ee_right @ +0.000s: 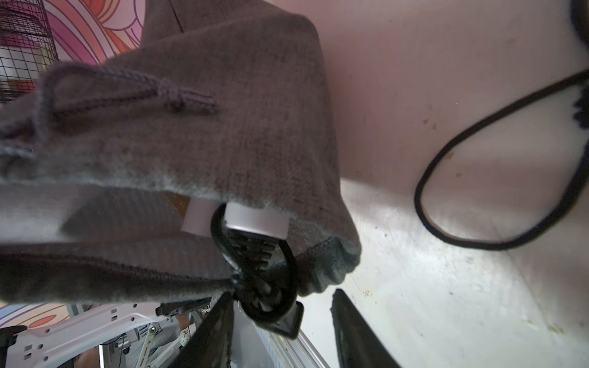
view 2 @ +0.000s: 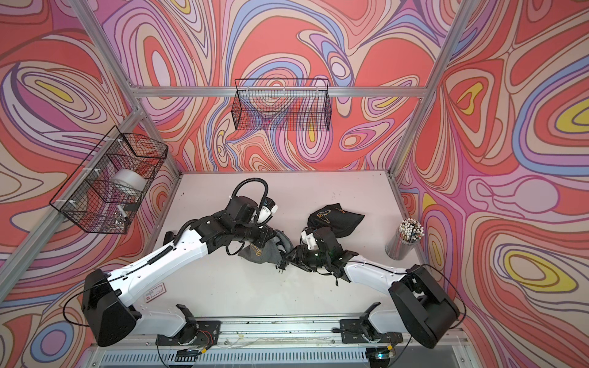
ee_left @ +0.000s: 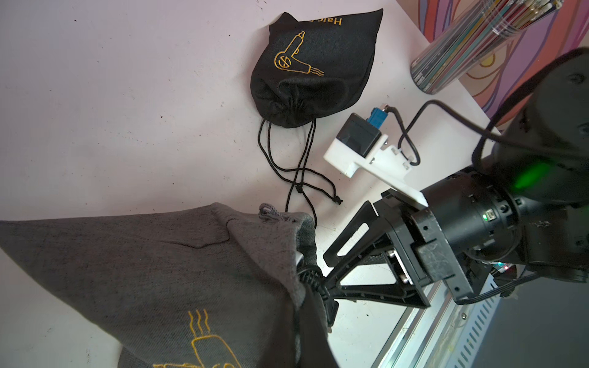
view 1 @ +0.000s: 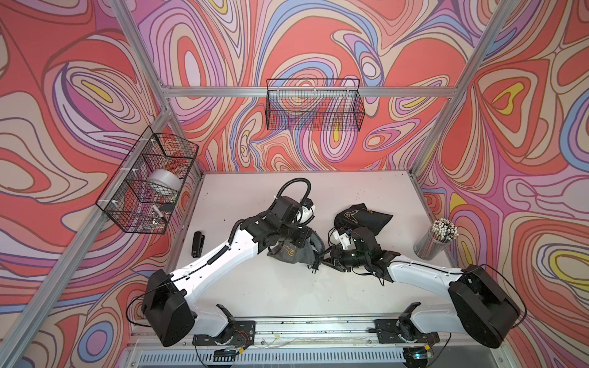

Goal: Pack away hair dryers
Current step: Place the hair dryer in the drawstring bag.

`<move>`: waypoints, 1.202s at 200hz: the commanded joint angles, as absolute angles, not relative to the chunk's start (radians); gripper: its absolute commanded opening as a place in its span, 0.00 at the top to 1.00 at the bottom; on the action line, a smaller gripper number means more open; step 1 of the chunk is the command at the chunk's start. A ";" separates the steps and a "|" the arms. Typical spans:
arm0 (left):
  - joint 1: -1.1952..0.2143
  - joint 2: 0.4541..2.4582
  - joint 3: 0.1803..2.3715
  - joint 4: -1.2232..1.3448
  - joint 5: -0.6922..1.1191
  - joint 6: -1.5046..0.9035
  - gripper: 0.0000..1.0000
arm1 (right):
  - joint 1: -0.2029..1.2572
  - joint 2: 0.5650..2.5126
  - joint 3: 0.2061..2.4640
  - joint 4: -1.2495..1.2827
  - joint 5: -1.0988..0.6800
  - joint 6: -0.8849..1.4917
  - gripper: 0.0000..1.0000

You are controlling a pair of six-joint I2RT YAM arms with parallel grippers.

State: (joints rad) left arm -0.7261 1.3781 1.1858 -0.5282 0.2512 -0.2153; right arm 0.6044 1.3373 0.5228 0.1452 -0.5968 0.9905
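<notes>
Grey pouch (ee_left: 191, 270) with white dryer (ee_right: 255, 220) inside, left claw (view 1: 306, 243) pinching it, right claw (ee_right: 282, 294) parted.

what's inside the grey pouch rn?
In the right wrist view, the grey pouch mouth shows one end of the white dryer, with its black cord looped and spilling out. Fabric covers the rest of the dryer.
</notes>
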 commanded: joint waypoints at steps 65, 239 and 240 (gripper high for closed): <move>-0.720 1.361 1.198 -0.472 0.274 -0.269 1.00 | 0.637 1.411 0.530 0.316 -0.571 1.026 0.49; -0.712 1.340 1.149 -0.476 0.247 -0.260 1.00 | 0.656 1.375 0.529 0.372 -0.599 1.084 0.86; -0.712 1.341 1.149 -0.477 0.248 -0.259 1.00 | 0.656 1.375 0.531 0.371 -0.600 1.084 0.86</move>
